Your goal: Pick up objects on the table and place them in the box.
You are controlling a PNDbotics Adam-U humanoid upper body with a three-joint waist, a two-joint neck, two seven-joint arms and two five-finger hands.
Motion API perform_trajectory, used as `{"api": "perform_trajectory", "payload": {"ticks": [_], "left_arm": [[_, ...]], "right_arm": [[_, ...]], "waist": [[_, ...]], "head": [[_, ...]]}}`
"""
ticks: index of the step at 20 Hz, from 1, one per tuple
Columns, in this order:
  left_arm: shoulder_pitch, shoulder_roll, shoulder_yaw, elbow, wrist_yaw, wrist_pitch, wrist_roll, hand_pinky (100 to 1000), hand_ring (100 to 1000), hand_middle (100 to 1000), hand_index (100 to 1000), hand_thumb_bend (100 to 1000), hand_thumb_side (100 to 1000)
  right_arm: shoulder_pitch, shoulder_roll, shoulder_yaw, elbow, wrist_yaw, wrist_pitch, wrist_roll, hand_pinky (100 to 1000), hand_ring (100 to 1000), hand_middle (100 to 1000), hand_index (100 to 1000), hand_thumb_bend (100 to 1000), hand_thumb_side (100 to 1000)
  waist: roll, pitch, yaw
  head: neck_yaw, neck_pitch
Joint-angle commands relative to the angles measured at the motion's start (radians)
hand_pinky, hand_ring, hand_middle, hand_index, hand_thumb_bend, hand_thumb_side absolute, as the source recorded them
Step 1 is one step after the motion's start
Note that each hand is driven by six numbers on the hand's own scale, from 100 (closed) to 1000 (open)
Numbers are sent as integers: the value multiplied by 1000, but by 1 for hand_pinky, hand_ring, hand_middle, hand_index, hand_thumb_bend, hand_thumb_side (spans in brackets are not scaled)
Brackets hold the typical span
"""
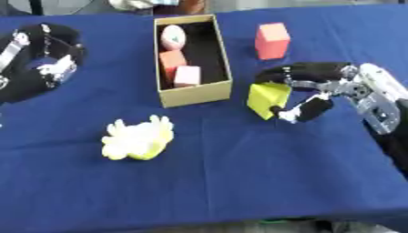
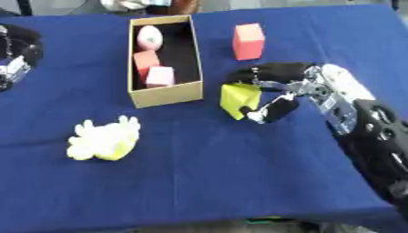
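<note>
Right hand (image 1: 318, 88) curled round yellow block (image 1: 267, 98), thumb below, fingers above | box (image 1: 195, 93) just left of it, holding pink egg and two pink blocks | red block (image 1: 272, 41) beyond hand | left hand (image 1: 44, 63) far left, fingers curled, empty

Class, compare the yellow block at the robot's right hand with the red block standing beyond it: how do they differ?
The yellow block is tilted and pinched between the right robot hand's curled fingers and thumb; the red block stands upright, untouched, alone on the blue cloth. Yellow lies nearer the camera, level with the cardboard box's near end; red sits farther back. Both are blocky solids outside the box.
</note>
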Motion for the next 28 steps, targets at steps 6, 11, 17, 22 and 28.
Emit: {"api": "perform_trajectory", "payload": {"ticks": [6, 11, 17, 22, 28], "left_arm": [[-6, 14, 13, -8, 3, -1, -2, 691, 658, 647, 777, 336, 604], [-3, 13, 17, -9, 4, -1, 2, 690, 658, 646, 777, 333, 604], [4, 15, 21, -11, 4, 0, 6, 690, 657, 646, 776, 330, 607], [8, 18, 23, -13, 4, -2, 7, 692, 658, 646, 776, 327, 606], [0, 12, 19, -16, 5, -5, 2, 694, 658, 646, 776, 327, 606]], "right_arm": [[-13, -14, -25, 27, 44, 5, -57, 719, 734, 750, 941, 100, 250], [-15, -25, -37, -8, 20, 13, -118, 705, 567, 575, 921, 100, 112], [-35, -71, -60, -109, -98, 47, -111, 722, 575, 563, 919, 100, 100], [-88, -95, -84, -177, -169, 86, -92, 728, 581, 563, 921, 100, 100], [-182, -26, -100, -78, -156, 110, -88, 736, 602, 576, 926, 100, 100]], "waist": [[-2, -30, 2], [-2, -31, 2], [-6, -33, -1], [-8, -37, 2], [-10, -37, 29]], "head": [[-2, 5], [0, 6], [2, 6], [0, 5], [-25, -8]]}}
